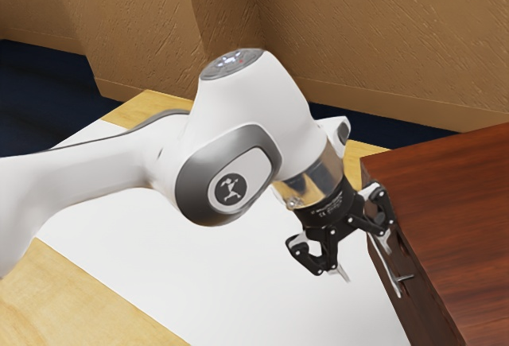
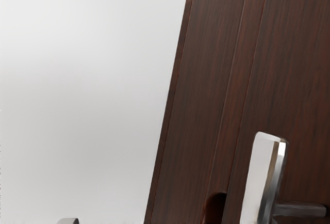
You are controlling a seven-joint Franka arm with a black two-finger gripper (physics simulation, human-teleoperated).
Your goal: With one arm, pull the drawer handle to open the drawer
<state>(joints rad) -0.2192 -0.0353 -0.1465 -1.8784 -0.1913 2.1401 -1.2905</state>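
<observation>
pincer spread | beside drawer handle | wrist label (unreadable)

The drawer is dark red-brown wood grain, its handle silver, the pincer black.

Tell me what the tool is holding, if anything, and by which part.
Nothing is held: the tool stands open beside the drawer handle, not clamped on it.
</observation>
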